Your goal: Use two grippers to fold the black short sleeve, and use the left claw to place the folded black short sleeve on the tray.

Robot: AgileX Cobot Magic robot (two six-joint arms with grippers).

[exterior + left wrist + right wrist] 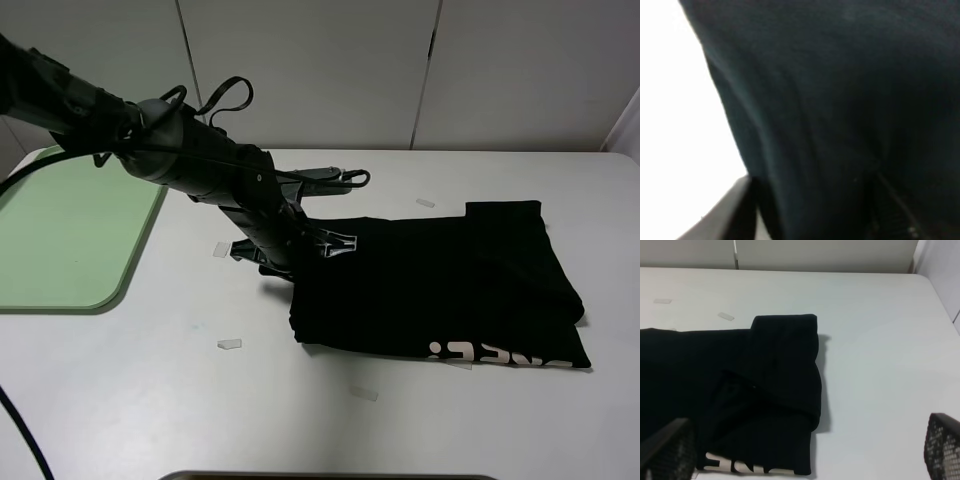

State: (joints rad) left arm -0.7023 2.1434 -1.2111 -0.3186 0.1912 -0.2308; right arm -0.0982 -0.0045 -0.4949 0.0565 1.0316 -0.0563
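The black short sleeve (450, 285) lies folded into a rectangle on the white table, right of centre, with pale lettering (500, 354) along its near edge. My left claw (300, 252) reaches down from the upper left to the shirt's left edge. In the left wrist view black cloth (840, 100) fills the space between the left gripper's (815, 215) fingers (735, 210); how tight they press is unclear. The pale green tray (70, 230) sits at the far left, holding nothing. My right gripper (805, 452) hovers open above the shirt (740, 380), fingertips (670, 450) wide apart. It is outside the high view.
Small clear tape scraps (229, 344) lie on the table near the shirt, another (363, 393) toward the front and one (425, 203) behind it. A white panelled wall closes off the back. A dark edge (330, 476) shows at the table's front.
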